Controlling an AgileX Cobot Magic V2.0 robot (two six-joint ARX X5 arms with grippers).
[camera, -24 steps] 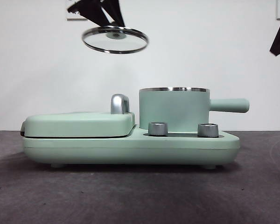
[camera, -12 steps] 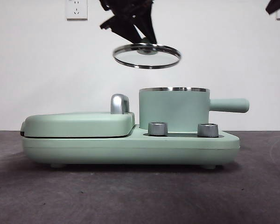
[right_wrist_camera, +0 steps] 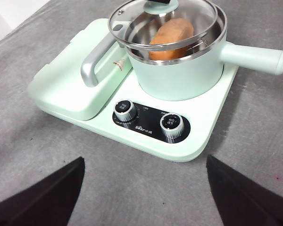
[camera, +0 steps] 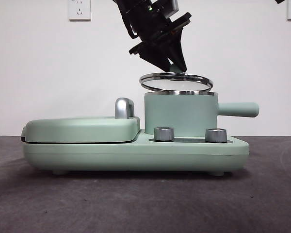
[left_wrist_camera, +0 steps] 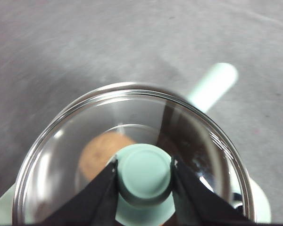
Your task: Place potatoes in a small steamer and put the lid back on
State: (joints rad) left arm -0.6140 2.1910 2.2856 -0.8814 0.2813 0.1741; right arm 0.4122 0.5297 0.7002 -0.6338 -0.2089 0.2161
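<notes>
While the left gripper [camera: 177, 65] hangs above the small steamer [camera: 180, 115], its fingers [left_wrist_camera: 101, 197] are clamped on either side of the mint-green knob [left_wrist_camera: 145, 173] of the lid [camera: 176, 81], holding the glass disc just over the pot's steel rim. From the front, the lid sits slightly tilted and a little off to the left of the rim, apart from it rather than seated. Through the glass in the left wrist view the potato [left_wrist_camera: 100, 151] shows as an orange-brown lump below. The right wrist view gives it more clearly: the potato [right_wrist_camera: 171, 36] lies inside the steamer [right_wrist_camera: 179, 70], below the hovering lid [right_wrist_camera: 162, 22].

The steamer stands on the right half of a mint-green appliance base [camera: 136, 153], its stubby handle [camera: 238, 109] pointing right. Two steel control knobs [right_wrist_camera: 126, 109] sit on the base in front of the pot. Beside the pot lies the flat griddle cover [camera: 82, 128] with its chrome handle [camera: 124, 108], closed. The base rests on a dark grey tabletop [camera: 145, 204].

The right gripper [right_wrist_camera: 144, 197] waits well back from the appliance, its fingers [right_wrist_camera: 42, 200] spread wide and holding nothing.
</notes>
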